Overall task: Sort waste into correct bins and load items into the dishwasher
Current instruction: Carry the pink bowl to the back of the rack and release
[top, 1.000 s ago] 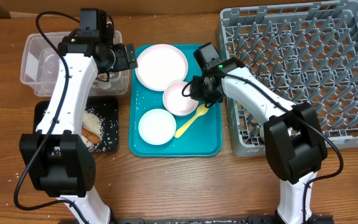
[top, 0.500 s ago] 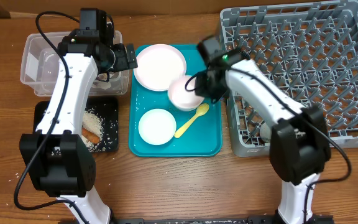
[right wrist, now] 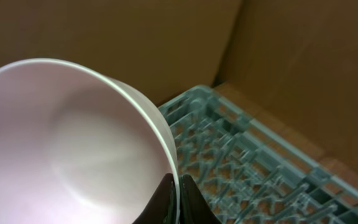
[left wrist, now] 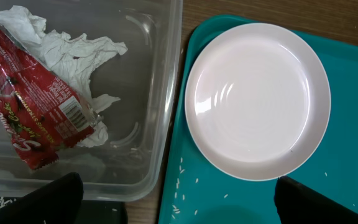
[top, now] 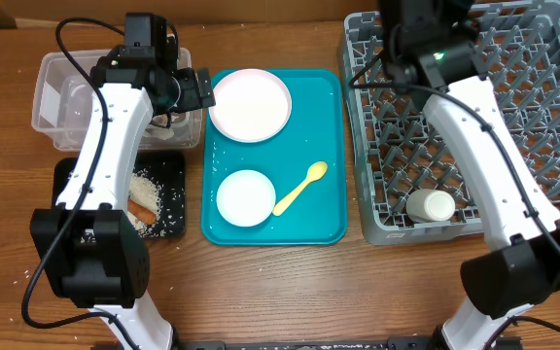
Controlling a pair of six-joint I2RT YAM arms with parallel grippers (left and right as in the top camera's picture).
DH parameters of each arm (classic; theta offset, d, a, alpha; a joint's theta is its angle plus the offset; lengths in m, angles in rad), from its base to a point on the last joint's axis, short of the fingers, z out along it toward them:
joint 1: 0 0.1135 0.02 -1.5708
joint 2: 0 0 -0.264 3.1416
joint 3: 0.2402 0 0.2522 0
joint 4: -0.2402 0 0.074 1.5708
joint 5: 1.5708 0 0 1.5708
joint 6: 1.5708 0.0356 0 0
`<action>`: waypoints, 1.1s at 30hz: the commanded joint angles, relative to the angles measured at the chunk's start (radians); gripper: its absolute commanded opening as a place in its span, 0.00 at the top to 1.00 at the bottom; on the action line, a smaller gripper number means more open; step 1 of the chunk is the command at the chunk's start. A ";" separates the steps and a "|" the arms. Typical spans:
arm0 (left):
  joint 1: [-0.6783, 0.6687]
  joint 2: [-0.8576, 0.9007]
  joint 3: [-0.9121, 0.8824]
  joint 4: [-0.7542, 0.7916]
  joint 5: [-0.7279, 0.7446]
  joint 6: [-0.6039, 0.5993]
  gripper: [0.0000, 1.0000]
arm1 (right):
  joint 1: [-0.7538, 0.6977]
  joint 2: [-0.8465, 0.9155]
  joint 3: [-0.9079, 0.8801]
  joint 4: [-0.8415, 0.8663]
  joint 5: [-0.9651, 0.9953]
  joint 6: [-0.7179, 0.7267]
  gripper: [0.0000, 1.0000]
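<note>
right pincer clamped on rim of bowl: white-pink, smooth, empty, tilted above grey rack edge. Only the wrist view shows it; overhead, the arm hides it. left pincer spread wide, empty, over tub and plate.

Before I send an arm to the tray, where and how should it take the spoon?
Grip the spoon at mid-handle, coming straight down from above and pinching across its width. It lies flat and diagonal on the teal tray, its handle thin, its end right against the white bowl.
</note>
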 commanded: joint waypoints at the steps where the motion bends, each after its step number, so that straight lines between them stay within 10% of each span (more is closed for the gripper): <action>1: 0.004 -0.001 0.027 0.002 -0.014 0.005 0.00 | -0.069 0.031 -0.018 0.094 0.021 -0.087 0.96; 10: 0.004 -0.001 0.027 0.002 -0.014 0.005 0.00 | -0.069 0.239 -0.019 0.350 0.154 -0.454 0.96; 33: 0.004 -0.001 0.027 0.002 -0.014 0.005 0.00 | -0.032 0.444 -0.026 0.321 0.296 -0.460 0.96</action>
